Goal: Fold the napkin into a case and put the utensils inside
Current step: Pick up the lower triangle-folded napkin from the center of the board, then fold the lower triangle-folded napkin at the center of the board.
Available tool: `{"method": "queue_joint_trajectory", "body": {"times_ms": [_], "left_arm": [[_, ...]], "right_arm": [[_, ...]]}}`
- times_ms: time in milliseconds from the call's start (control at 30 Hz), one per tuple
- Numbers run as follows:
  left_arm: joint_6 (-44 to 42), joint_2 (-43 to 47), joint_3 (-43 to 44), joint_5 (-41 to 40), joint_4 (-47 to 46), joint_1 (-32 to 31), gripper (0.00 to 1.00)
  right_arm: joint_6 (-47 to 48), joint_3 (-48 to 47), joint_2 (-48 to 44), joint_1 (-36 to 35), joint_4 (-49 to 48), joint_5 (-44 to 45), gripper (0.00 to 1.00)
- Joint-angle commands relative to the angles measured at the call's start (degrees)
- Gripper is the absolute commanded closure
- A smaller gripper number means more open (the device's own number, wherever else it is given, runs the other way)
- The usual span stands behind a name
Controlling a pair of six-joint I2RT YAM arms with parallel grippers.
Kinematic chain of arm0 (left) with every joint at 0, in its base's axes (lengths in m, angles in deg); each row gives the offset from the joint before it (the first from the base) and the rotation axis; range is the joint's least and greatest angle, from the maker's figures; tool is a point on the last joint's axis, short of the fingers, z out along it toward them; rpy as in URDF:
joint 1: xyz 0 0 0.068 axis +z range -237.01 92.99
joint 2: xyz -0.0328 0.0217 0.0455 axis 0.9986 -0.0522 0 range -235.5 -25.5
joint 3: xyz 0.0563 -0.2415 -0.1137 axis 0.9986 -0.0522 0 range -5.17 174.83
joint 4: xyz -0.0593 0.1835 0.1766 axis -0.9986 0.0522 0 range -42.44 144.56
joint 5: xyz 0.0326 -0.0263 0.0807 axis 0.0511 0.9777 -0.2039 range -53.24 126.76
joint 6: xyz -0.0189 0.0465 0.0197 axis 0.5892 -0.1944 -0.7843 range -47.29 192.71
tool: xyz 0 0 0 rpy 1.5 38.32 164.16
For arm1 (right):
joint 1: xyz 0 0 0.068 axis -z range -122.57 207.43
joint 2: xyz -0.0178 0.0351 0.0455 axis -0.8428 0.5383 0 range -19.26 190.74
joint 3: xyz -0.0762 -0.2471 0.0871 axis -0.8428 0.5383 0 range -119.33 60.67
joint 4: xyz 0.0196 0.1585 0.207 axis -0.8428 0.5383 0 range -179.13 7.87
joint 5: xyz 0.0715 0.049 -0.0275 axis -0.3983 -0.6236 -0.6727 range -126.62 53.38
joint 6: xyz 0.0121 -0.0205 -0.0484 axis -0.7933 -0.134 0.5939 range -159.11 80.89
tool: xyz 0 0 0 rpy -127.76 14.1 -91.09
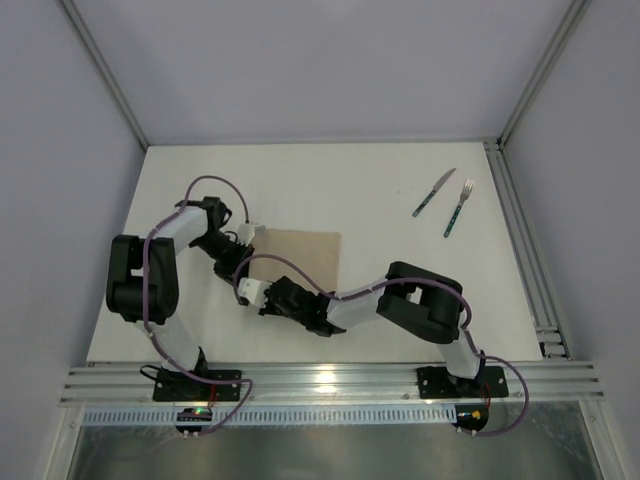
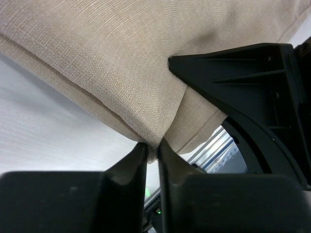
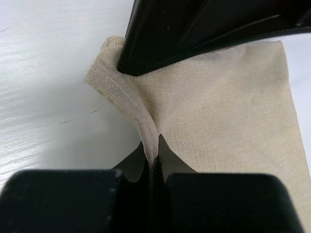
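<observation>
Napkin (image 1: 300, 258): plain beige, folded flat, long axis left-right at mid-frame. My left fingers (image 2: 129, 167) and right fingers (image 3: 133, 164) are narrow, each pinching the near-left corner.

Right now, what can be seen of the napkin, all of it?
The napkin is plain beige-tan woven cloth with a stitched hem. It lies as a flat rectangle on the white table, apparently doubled into layers. The left jaws are shut on its near-left corner and the right jaws on the same corner, each pinching up a small ridge of fabric.
</observation>
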Motion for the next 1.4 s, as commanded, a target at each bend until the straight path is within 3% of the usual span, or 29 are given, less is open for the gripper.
{"method": "queue_joint_trajectory", "body": {"times_ms": [0, 100, 167, 433, 533, 667, 767, 833, 900, 967, 1367], "left_arm": [[0.07, 0.44, 1.56, -2.05, -1.18, 0.48, 0.82], [0.87, 3.07, 1.12, -3.63, -3.29, 0.66, 0.63], [1.57, 5.87, 1.12, -4.08, -5.22, 1.8, 0.58], [0.17, 14.85, 0.51, -2.85, -9.35, 10.85, 0.52], [-4.65, 18.79, -1.95, -2.42, -14.09, 10.86, 0.5], [-15.45, 25.92, -10.62, 5.13, -22.18, 10.86, 0.45], [-32.02, 29.8, -16.09, 13.13, -24.39, 10.68, 0.41], [-35.94, 29.8, -18.03, 13.76, -26.13, 9.63, 0.39], [-42.16, 29.97, -21.1, 12.02, -26.85, 6.56, 0.29], [-42.99, 30.5, -23.04, 11.48, -29.47, 3.22, 0.19], [-45.81, 28.84, -26.48, 13.94, -31.33, 0.58, 0.18]], "right_arm": [[-3.22, -0.03, 0.43, 1.89, 14.22, -7.8, 0.96], [-5.33, -2.58, 0.61, 4.01, 18.87, -14.03, 0.96], [-6.38, -4.34, 0.78, 6.03, 21.59, -18.17, 0.96], [-8.93, -8.55, 2.01, 12.27, 27.4, -34.77, 0.96], [-9.46, -10.14, 2.63, 14.47, 29.34, -39.79, 0.96], [-10.16, -11.11, 3.5, 16.32, 31.45, -43.67, 0.96], [-10.69, -12.16, 4.12, 17.55, 32.33, -46.31, 0.96], [-10.78, -12.86, 4.47, 18.08, 32.68, -47.54, 0.96], [-10.78, -13.74, 5.17, 18.43, 33.21, -48.86, 0.96], [-10.69, -14.18, 5.44, 18.69, 33.91, -49.48, 0.96], [-11.66, -14.45, 5.97, 20.54, 33.21, -52.29, 0.96]]}}
